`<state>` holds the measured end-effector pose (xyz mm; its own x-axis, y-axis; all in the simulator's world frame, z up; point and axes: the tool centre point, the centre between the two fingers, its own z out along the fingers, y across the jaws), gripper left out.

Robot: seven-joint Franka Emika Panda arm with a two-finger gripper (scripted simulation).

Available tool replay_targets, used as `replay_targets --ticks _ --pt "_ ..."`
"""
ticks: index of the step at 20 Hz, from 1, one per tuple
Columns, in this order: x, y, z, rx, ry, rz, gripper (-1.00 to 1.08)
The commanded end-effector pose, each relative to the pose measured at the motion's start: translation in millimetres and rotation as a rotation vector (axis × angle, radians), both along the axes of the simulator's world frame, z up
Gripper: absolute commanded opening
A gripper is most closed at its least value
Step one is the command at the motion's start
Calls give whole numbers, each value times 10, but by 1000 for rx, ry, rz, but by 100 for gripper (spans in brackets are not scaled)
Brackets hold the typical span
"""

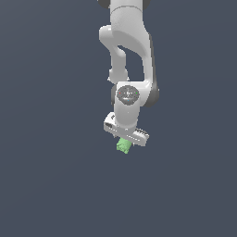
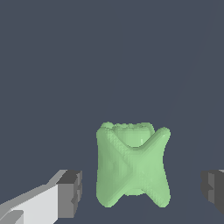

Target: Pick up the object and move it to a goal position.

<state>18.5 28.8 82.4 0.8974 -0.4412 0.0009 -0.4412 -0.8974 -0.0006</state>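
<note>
In the wrist view, the gripper is seen spread wide, its dark pads well clear of the green object between them on the counter. It is judged light and rigid; its bumpy flanks should be pinched at mid-height.

the object sits between the fingers of the pincer, touching neither.

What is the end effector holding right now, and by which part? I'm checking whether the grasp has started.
Nothing is held. The end effector is open, with gaps between its fingertips and both sides of the green block between them.
</note>
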Motion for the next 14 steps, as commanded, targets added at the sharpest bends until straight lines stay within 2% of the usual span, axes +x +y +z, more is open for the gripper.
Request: replay_targets --ticks 1,6,11,12,14 --pt "-8 2 -108 0 1 -1 100" --pt "-14 -1 -357 0 1 -3 100" --pt "-2 3 -422 0 1 -3 100" --pt "-2 3 -422 0 1 -3 -100" --pt "-2 3 -422 0 1 -3 -100"
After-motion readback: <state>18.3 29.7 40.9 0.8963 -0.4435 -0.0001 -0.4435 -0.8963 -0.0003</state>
